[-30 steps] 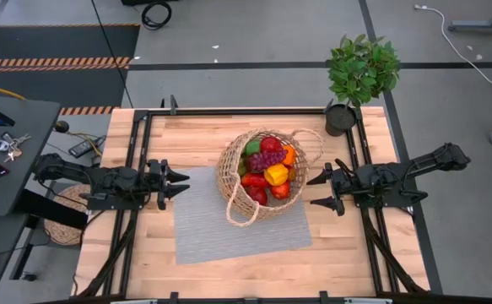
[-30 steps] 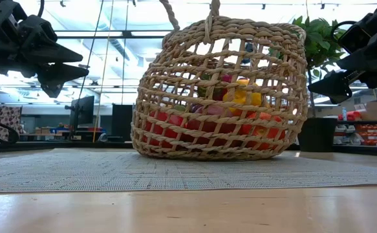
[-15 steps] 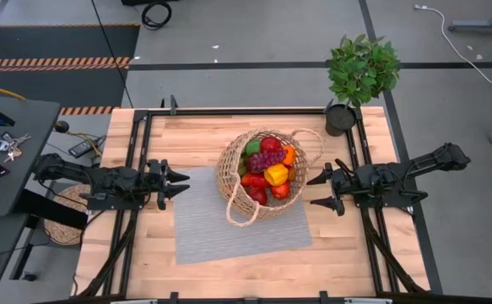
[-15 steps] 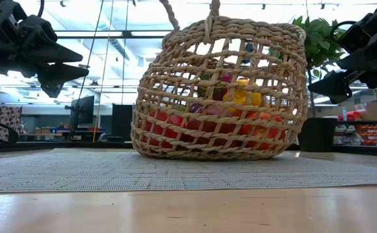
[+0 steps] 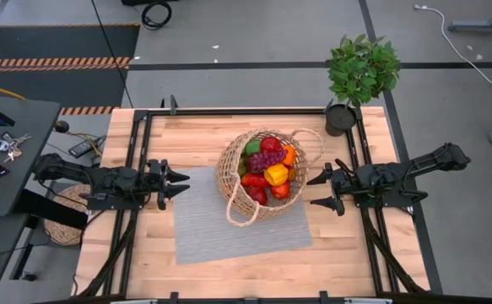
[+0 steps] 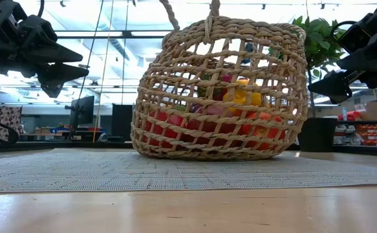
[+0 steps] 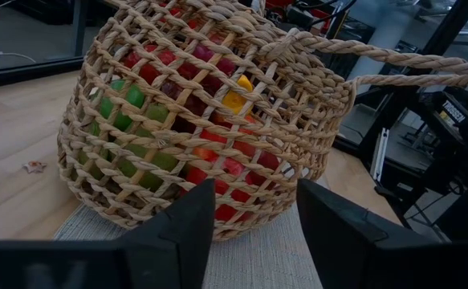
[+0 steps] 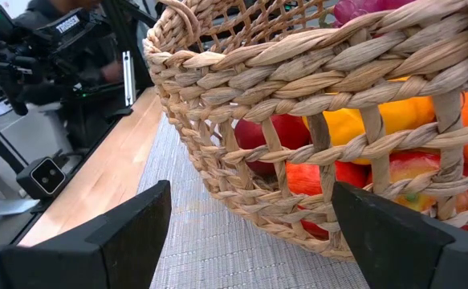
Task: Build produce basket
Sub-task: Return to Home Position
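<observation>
The left pincer (image 5: 185,184) and right pincer (image 5: 311,192), both spread apart and empty, flank the basket (image 5: 225,177) of produce (image 5: 273,173).

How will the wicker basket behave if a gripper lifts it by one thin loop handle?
Probably rather heavy: the wicker basket is piled with produce. Lifted by one loop handle, it would likely tilt, since the handle sits at one side of the rim. The open weave looks flexible, so the wall may sag.
</observation>
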Action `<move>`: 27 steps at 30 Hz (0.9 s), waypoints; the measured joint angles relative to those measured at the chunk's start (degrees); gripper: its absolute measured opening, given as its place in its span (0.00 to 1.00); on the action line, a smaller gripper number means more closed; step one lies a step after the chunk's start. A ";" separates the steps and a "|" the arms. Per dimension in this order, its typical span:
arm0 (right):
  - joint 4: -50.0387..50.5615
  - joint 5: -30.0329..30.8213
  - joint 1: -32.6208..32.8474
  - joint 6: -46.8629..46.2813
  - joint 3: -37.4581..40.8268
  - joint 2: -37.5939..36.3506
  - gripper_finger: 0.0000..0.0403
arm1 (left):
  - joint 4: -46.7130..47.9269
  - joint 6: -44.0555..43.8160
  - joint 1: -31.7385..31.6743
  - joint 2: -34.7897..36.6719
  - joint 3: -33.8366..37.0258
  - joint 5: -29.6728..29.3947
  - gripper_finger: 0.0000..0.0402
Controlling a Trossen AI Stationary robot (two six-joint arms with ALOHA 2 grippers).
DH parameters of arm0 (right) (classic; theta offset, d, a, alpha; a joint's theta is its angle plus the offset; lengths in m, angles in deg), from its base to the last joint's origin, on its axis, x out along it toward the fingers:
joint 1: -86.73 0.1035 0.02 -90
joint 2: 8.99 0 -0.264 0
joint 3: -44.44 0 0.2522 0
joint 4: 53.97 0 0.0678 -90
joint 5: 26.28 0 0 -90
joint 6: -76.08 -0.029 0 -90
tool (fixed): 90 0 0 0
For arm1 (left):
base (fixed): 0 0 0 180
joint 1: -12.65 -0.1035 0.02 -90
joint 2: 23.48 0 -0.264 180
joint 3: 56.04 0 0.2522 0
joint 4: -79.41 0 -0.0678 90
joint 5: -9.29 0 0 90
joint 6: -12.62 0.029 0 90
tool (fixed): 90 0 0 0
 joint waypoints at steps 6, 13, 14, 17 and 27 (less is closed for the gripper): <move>0.00 0.01 0.00 0.00 0.01 0.00 0.86 | 0.00 0.01 0.01 0.00 -0.01 0.00 0.46; 0.00 0.00 0.01 0.00 0.02 0.00 0.86 | 0.00 -0.01 -0.01 0.01 0.00 0.00 0.46; -0.02 0.00 0.00 0.00 0.02 0.00 0.86 | 0.02 0.01 0.00 -0.01 0.00 0.00 0.46; -0.01 0.01 0.01 0.00 0.02 0.00 0.86 | 0.02 -0.01 0.01 0.01 0.00 0.00 0.46; 0.00 0.00 0.01 0.00 0.02 0.00 0.86 | 0.01 0.01 -0.01 0.00 0.00 0.00 0.45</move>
